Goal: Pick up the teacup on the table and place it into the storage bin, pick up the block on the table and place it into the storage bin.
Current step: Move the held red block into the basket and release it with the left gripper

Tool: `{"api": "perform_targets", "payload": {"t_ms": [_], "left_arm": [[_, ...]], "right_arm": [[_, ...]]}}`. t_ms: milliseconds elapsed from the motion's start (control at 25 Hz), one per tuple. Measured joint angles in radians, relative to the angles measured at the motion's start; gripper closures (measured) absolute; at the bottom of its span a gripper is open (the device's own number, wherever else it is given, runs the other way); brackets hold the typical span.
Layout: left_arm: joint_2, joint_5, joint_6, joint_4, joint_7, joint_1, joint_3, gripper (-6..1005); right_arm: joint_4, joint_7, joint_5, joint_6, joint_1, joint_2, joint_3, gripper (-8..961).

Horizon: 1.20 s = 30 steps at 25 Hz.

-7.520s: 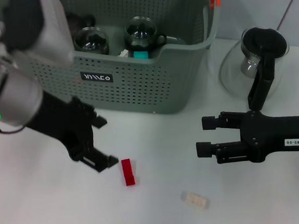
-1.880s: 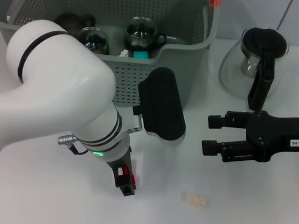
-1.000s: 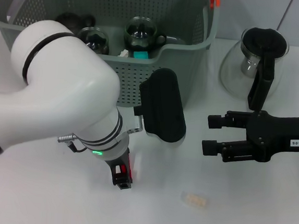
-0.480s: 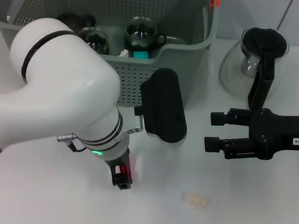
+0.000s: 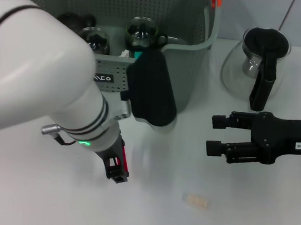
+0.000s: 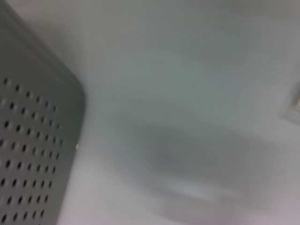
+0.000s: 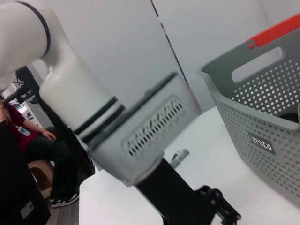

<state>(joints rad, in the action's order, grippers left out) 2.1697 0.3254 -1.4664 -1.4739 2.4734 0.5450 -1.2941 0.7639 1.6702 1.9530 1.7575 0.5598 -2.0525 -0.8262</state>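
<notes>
My left gripper (image 5: pixel 118 173) points down over the table's middle and is shut on the red block (image 5: pixel 122 155), of which only a thin strip shows between the fingers, just above the tabletop. The storage bin (image 5: pixel 190 47) stands at the back, with two glass teacups (image 5: pixel 141 33) lying inside it. In the left wrist view the bin's perforated wall (image 6: pixel 28 154), the table and part of a small beige block show. My right gripper (image 5: pixel 217 134) hovers open at the right, fingers pointing left, holding nothing.
A small beige block (image 5: pixel 197 202) lies on the table near the front. A glass teapot with a black lid and handle (image 5: pixel 261 61) stands at the back right, behind my right arm. In the right wrist view the left arm (image 7: pixel 108 126) is beside the bin (image 7: pixel 262 117).
My left arm has come down and shut on the red block. The right gripper has hardly moved.
</notes>
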Motion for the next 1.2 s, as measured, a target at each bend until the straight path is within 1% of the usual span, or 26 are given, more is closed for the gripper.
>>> {"api": "perform_targets", "payload": {"t_ms": [200, 440, 600, 720, 880, 1040, 1200], "left_arm": [[0.0, 0.008, -0.076, -0.109, -0.024, -0.037, -0.074, 357], [0.004, 0.043, -0.163, -0.289, -0.051, -0.078, -0.198, 357], [0.003, 0.089, -0.217, -0.393, -0.064, -0.086, -0.296, 357], [0.002, 0.1, -0.227, -0.451, -0.067, -0.085, -0.353, 356], [-0.002, 0.166, -0.238, -0.482, -0.08, -0.056, -0.45, 356], [-0.004, 0.213, -0.234, -0.47, -0.095, -0.01, -0.544, 356], [-0.004, 0.221, -0.205, -0.444, -0.114, 0.043, -0.625, 356]], "right_arm": [[0.0, -0.004, -0.001, 0.002, -0.003, 0.0, -0.001, 56], [0.0, -0.008, 0.002, 0.006, -0.006, -0.003, -0.003, 57], [0.0, -0.014, 0.002, 0.015, -0.011, -0.003, -0.001, 57], [0.0, -0.015, 0.004, 0.02, -0.013, -0.003, -0.002, 57], [0.0, -0.015, 0.004, 0.028, -0.013, -0.003, -0.003, 57], [0.0, -0.015, 0.004, 0.031, -0.013, -0.003, -0.006, 56], [0.0, -0.015, 0.005, 0.031, -0.01, -0.003, -0.008, 56]]}}
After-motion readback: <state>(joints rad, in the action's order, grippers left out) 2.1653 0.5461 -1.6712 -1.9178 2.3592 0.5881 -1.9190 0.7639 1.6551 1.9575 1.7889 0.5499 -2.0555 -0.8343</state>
